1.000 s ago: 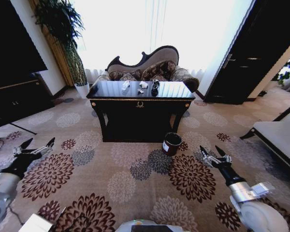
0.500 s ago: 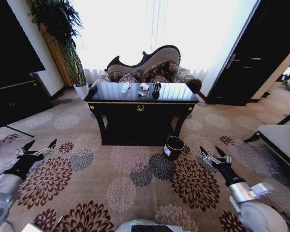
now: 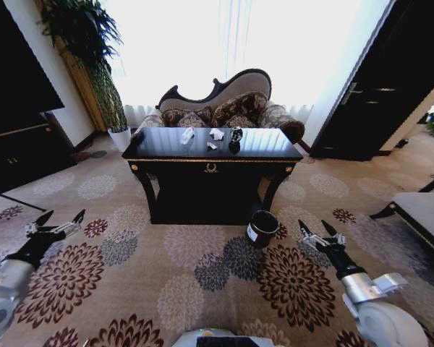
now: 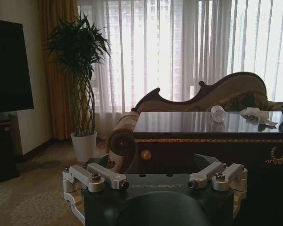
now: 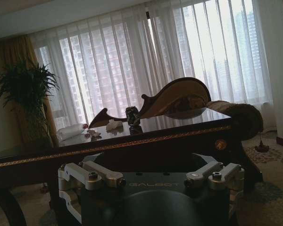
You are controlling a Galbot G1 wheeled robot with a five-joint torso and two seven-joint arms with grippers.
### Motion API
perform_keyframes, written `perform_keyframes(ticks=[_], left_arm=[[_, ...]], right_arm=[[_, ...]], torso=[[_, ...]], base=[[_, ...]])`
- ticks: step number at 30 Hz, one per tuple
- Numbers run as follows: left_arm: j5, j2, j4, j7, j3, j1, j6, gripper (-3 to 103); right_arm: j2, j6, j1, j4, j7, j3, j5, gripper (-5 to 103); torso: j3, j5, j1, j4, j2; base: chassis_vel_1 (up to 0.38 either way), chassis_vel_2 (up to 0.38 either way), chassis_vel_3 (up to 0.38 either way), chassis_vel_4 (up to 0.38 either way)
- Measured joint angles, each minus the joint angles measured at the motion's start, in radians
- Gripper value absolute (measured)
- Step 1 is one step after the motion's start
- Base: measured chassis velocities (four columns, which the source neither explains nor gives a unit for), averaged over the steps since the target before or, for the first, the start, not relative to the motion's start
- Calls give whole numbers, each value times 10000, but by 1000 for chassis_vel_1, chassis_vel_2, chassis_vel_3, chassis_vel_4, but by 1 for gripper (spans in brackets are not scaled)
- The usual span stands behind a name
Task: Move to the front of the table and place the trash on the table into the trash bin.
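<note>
The glossy black table (image 3: 166, 150) with gold trim stands ahead at centre. On its top lie the trash: a clear plastic bottle, a crumpled white wad (image 3: 187, 134) (image 3: 216, 134), a tiny white scrap (image 3: 212, 146) and a dark can (image 3: 235, 136). The black trash bin (image 3: 262, 228) sits on the carpet by the table's front right leg. My left gripper (image 3: 56, 223) hangs low at the left, open and empty. At the right, close beside the bin, my right gripper (image 3: 317, 231) is open and empty. The left wrist view shows the table (image 4: 198, 128) and a wad (image 4: 218, 113); the right wrist view shows the can (image 5: 132, 116).
A curved sofa (image 3: 224, 101) stands right behind the table, before bright curtained windows. A tall plant in a white pot (image 3: 120, 137) is at the back left, near a dark cabinet (image 3: 22, 148). A dark door (image 3: 376, 94) and a grey bench (image 3: 423, 210) are at the right.
The whole head view has shifted: the table and bin sit lower and closer in the picture, so the camera has come nearer. Both arms hold the same pose.
</note>
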Motion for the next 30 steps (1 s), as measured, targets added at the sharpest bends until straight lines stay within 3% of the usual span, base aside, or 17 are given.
perform_keyframes(ticks=[5, 30], left_arm=[[-1, -1, -61, 5, 1, 0, 4, 99], [-1, 33, -153, 30, 69, -16, 20, 99]], right_arm=[[-41, -5, 36, -2, 0, -5, -3, 100], [44, -44, 36, 212, -42, 12, -1, 100]], torso=[[0, 0, 1, 0, 0], [0, 0, 1, 0, 1]], base=[[-114, 109, 112, -111], [-134, 133, 133, -134]])
